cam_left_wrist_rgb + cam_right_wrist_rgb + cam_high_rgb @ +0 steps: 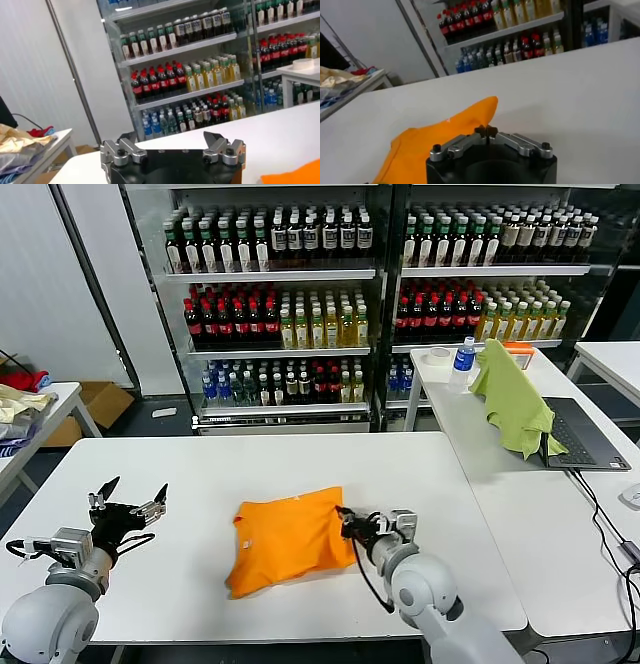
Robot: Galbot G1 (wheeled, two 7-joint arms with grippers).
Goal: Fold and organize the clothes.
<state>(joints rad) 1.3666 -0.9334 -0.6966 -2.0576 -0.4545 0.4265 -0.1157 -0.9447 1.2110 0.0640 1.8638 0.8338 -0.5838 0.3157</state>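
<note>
The bright orange T-shirt [285, 539] lies crumpled and partly folded on the middle of the white table [200, 464]. My right gripper [347, 521] is at the shirt's right edge, with its fingers closed together on the fabric there. In the right wrist view the shut fingertips [481, 131] sit against the orange cloth [435, 140], which rises to a point just beyond them. My left gripper [135, 490] is open and empty above the table's left part, well left of the shirt. In the left wrist view it [167, 137] is spread wide, with a corner of the shirt [300, 175] at the edge.
A second white table [480, 424] at the right carries a light green cloth [515, 399], a laptop [590, 439] and a water bottle [462, 362]. Drink shelves [280, 314] stand behind. A side table at far left holds piled garments [20, 389].
</note>
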